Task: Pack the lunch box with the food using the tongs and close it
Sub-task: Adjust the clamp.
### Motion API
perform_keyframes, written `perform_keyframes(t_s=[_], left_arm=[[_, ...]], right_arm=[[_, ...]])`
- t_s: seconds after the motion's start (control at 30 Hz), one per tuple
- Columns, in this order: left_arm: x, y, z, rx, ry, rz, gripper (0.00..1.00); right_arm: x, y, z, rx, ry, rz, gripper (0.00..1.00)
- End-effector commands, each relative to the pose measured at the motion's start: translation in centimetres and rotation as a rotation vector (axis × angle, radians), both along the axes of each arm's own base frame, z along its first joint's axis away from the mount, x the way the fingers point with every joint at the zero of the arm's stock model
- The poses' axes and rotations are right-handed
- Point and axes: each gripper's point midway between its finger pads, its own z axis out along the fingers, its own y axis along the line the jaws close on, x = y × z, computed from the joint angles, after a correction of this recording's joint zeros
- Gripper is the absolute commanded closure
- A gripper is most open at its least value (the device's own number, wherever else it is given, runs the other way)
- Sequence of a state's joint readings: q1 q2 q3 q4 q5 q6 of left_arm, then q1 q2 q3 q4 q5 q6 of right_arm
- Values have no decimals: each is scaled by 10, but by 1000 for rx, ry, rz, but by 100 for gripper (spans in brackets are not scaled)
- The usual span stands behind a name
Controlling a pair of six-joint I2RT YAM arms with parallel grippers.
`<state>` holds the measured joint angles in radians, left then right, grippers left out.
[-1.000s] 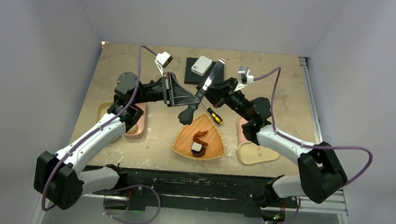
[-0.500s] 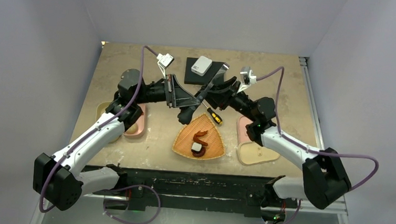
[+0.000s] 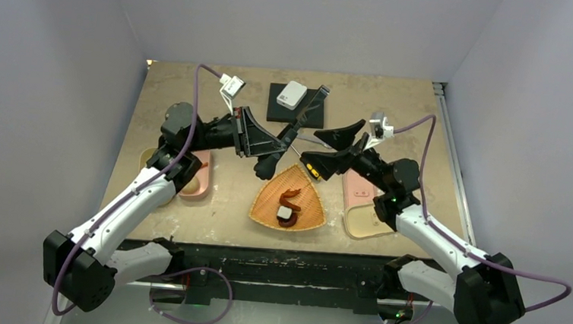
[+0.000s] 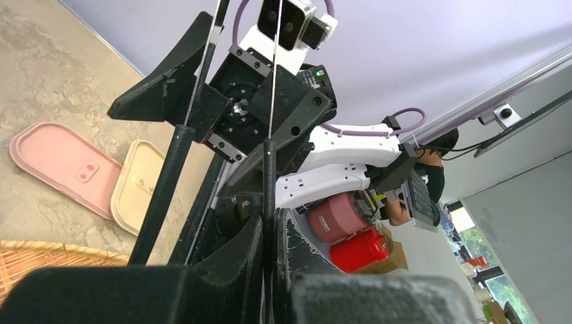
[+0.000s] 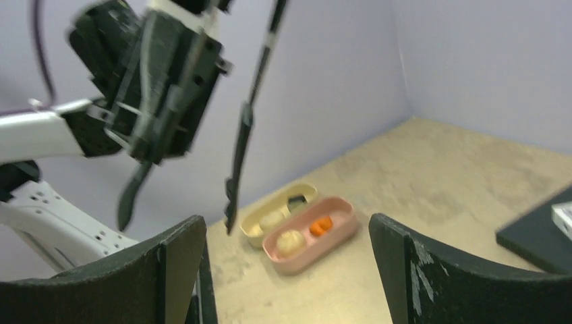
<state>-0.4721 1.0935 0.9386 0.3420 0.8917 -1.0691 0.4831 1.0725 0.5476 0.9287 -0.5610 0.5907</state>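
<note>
My left gripper (image 3: 272, 155) is shut on the slim dark tongs (image 3: 307, 110), which stick up and to the right above the table. In the left wrist view one tong arm (image 4: 270, 172) is clamped between the shut fingers (image 4: 246, 260) and the other arm (image 4: 162, 199) hangs free. My right gripper (image 3: 316, 150) stands wide open just right of the tongs, touching nothing. The right wrist view shows the tongs (image 5: 239, 152) ahead of it, and beyond them the pink lunch box (image 5: 340, 229) with a bun (image 5: 289, 241) and an orange bit (image 5: 322, 225). A beige box (image 5: 262, 229) holds a bun and a black-and-white piece (image 5: 297, 200).
A woven basket (image 3: 309, 209) below the grippers holds a red-brown sausage (image 3: 290, 193) and a black-and-white piece (image 3: 287, 215). A yellow-and-black screwdriver (image 3: 312, 170) lies beside it. The pink lid (image 3: 358, 186) and the beige lid (image 3: 370, 223) lie at the right. A black block (image 3: 296, 109) sits at the back.
My right gripper has opened, let go of the tongs and drawn back to the right. The tongs stay in the left gripper, now tilted further to the right.
</note>
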Motion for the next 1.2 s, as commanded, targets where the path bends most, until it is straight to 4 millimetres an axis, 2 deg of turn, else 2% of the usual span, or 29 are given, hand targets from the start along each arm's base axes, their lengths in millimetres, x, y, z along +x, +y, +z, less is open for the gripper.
perform_keyframes(t_s=[0.0,0.07,0.17,0.33,0.43,0.5,0.83,0.93,1.07,1.17], left_arm=[[-16,5,13,-20,-106,-30,100],[-18,6,13,-13,-121,-30,100],[-21,7,11,-9,-120,-40,100],[-25,6,6,-5,-127,-68,100],[-26,6,2,2,-123,-74,100],[-23,5,-2,8,-116,-73,100],[-19,3,-1,-9,-131,-65,100],[-16,2,-7,12,-136,-60,100],[-4,1,-24,85,-133,-28,100],[5,0,-37,137,-120,-7,94]], right_arm=[[-37,-4,53,142,-142,134,4],[-46,-7,68,194,-179,160,2],[-46,-6,86,236,-201,177,1],[-23,5,100,236,-165,177,1],[-19,13,104,253,-154,221,2],[-23,20,112,275,-168,269,7],[-33,33,104,304,-133,359,39],[-38,30,105,330,-133,372,48],[-41,25,108,364,-126,363,54],[-38,22,108,372,-113,330,59]])
